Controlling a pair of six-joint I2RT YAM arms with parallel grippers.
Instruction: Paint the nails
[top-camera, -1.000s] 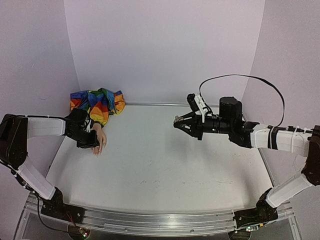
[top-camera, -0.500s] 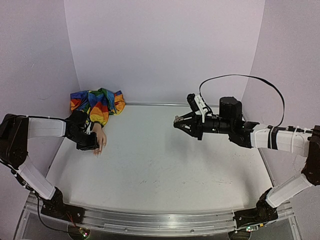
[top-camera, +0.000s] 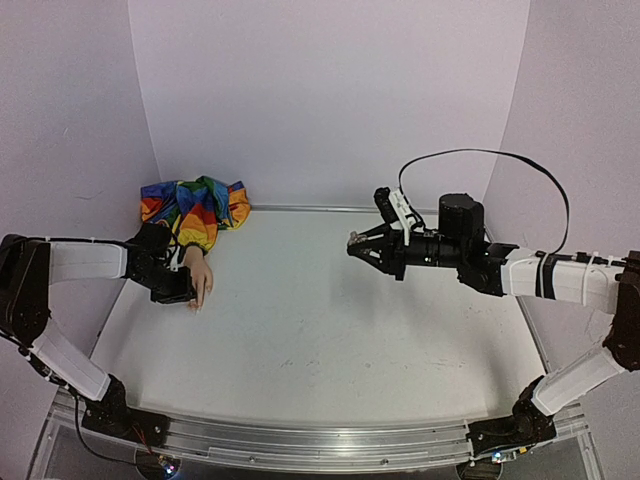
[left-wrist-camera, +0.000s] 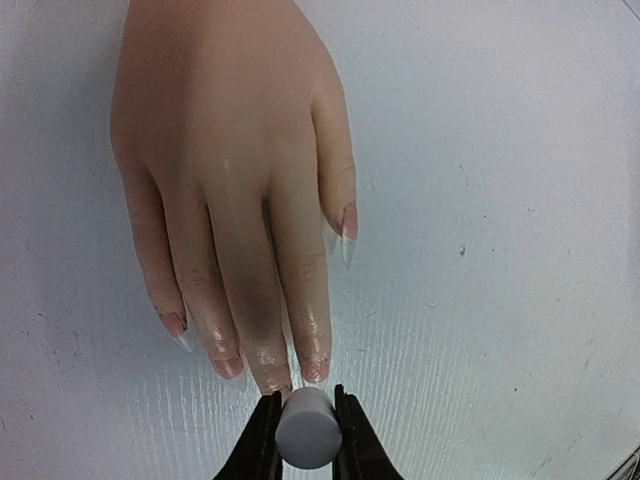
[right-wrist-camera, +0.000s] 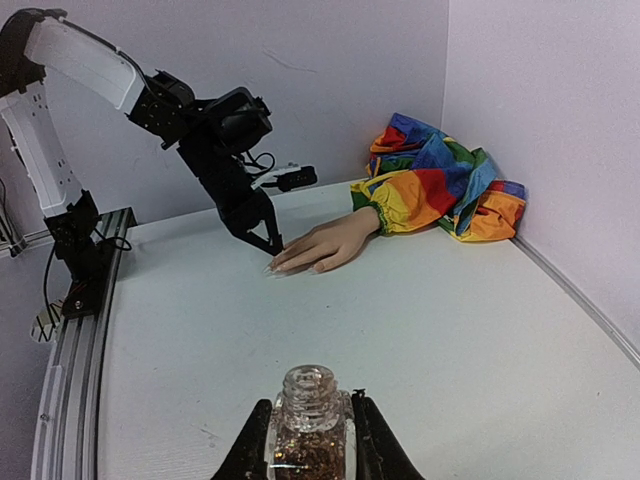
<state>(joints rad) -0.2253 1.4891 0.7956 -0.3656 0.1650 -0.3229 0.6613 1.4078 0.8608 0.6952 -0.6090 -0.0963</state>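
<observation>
A pale mannequin hand (top-camera: 201, 277) lies palm down at the table's left, its wrist in a rainbow-striped sleeve (top-camera: 196, 205). The nails (left-wrist-camera: 314, 369) are long, clear-tipped plates with a pinkish tint. My left gripper (left-wrist-camera: 305, 412) is shut on a white cap (left-wrist-camera: 308, 432), right at the tips of the middle fingers; whatever is under the cap is hidden. From the right wrist view the left gripper (right-wrist-camera: 272, 243) touches down at those fingertips. My right gripper (right-wrist-camera: 307, 425) hovers mid-table, shut on an uncapped glass bottle (right-wrist-camera: 308, 440) of coppery glitter polish.
Lilac walls close in the table on the left, back and right. The sleeve (right-wrist-camera: 440, 185) bunches in the back left corner. A black cable (top-camera: 500, 160) loops above the right arm. A metal rail (top-camera: 300, 445) runs along the near edge.
The left arm has sunk slightly and its gripper has edged a little along the fingertips. The right arm and the bottle have not moved.
</observation>
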